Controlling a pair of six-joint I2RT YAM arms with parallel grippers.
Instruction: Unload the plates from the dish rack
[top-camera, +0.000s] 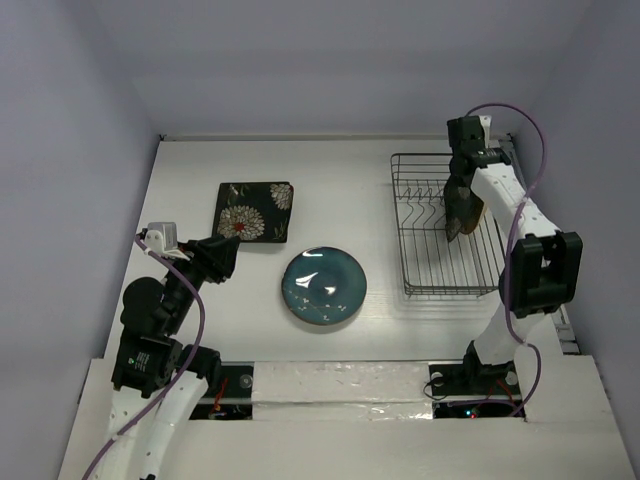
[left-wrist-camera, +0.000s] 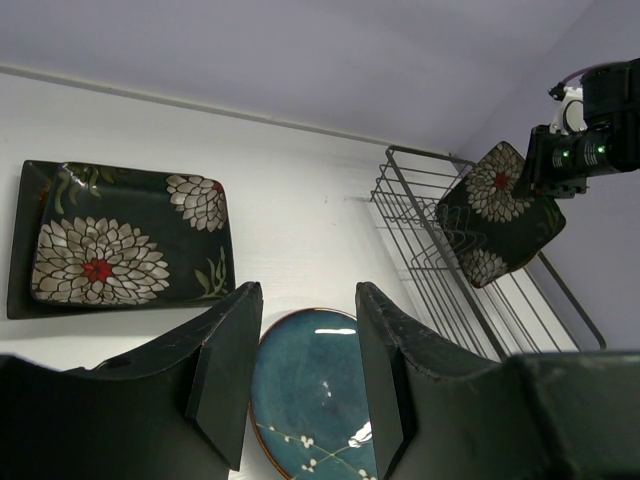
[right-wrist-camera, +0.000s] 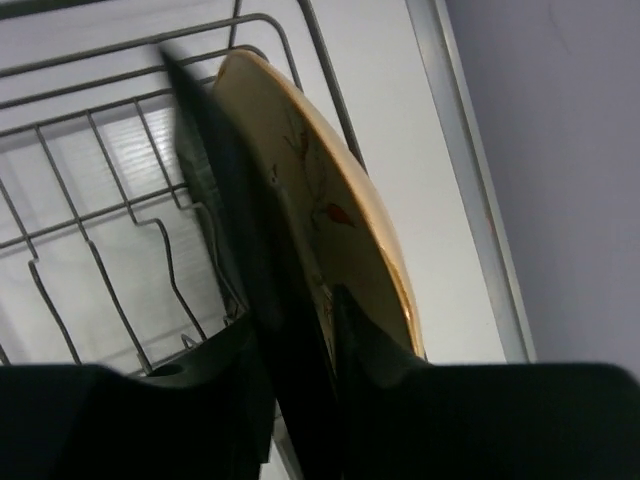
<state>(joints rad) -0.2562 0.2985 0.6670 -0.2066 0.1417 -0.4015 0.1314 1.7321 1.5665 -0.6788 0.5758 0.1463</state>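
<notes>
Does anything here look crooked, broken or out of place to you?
Nothing broken or spilled. The one oddity: the square flowered plate at the dish rack looks tilted, corner-down, with the right gripper astride its edge. The cream plate beside it stands on edge.

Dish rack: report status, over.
Left gripper open, empty. Right gripper astride the square plate in the dish rack, grip unconfirmed. Cream plate close beside it, crowding one finger. Second square plate and teal plate already on the table.
</notes>
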